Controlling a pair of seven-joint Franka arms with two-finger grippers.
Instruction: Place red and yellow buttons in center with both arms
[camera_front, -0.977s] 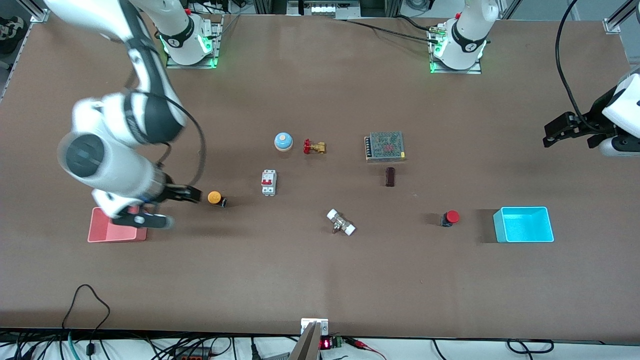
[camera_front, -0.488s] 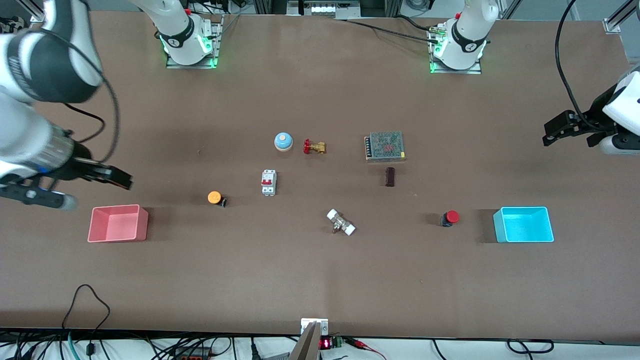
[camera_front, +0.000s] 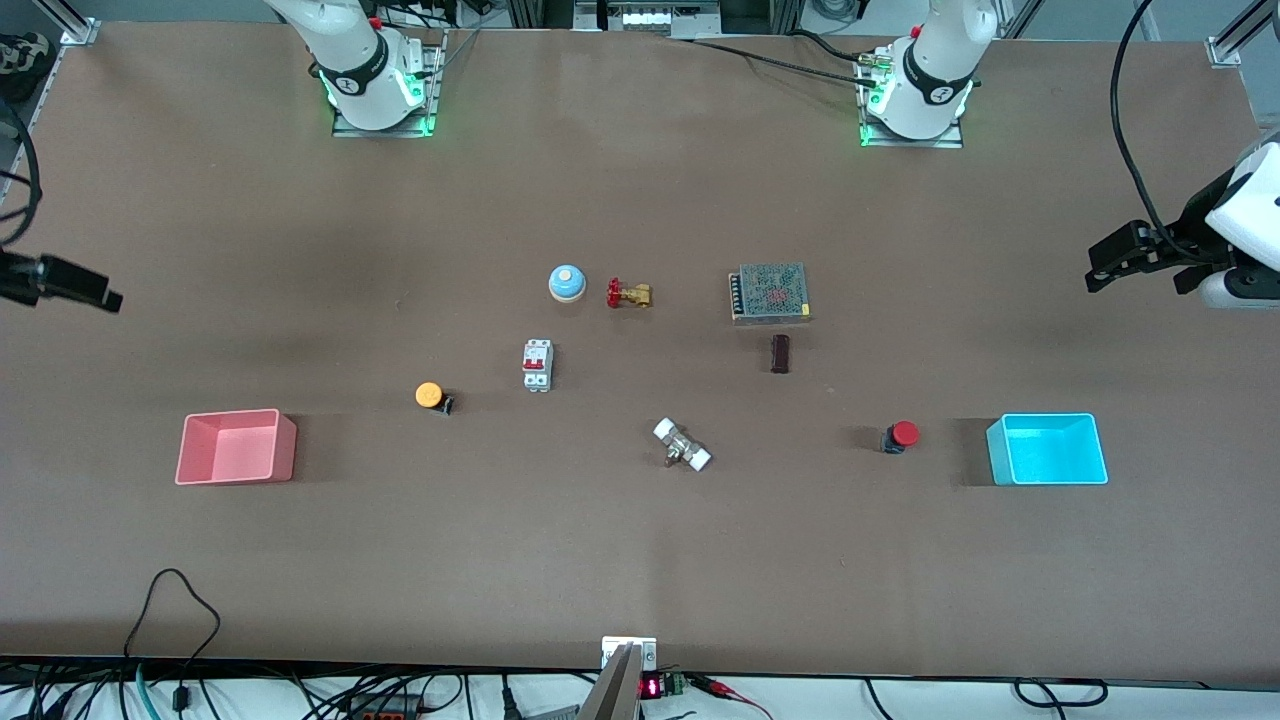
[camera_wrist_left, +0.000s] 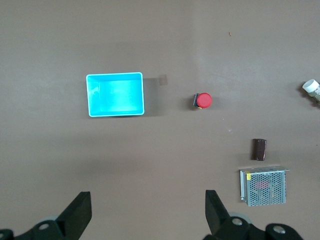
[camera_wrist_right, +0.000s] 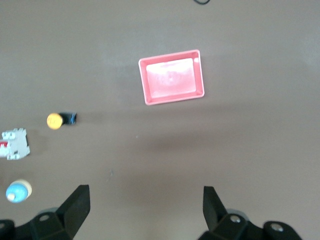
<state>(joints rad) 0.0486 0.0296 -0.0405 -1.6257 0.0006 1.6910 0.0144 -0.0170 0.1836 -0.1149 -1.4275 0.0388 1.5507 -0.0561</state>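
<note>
Both buttons lie short of the middle, one toward each end of the tabletop (camera_front: 640, 560), and each arm has its own button on its own side. The yellow button (camera_front: 430, 395) sits mid-height in the frame, between the pink tray (camera_front: 235, 447) and the white breaker (camera_front: 537, 365). It appears to lie on its side, cap toward the right arm's end and black body toward the centre, so its long axis runs along the length of the tabletop. The red button (camera_front: 900, 436) lies just beside the cyan tray (camera_front: 1047, 449), on that tray's centre-facing side, cap toward the left arm's end. The right claw (camera_wrist_right: 145, 189) hangs with fingers spread wide over bare tabletop at the frame's edge at the right arm's end, higher in the frame than the pink tray; the yellow button is well apart from it, toward the centre and lower in the frame. The left claw (camera_wrist_left: 147, 193), also spread wide and holding nothing, hovers over bare tabletop at the left arm's end, above the cyan tray in the frame, with the red button lower and toward the centre. Each arm would probably have to come down and inward, closing across the black body. A second ago the right claw was low beside the yellow button, over the pink tray; it has since swung away to the frame edge. The left arm has not moved, and neither button has shifted.
</note>
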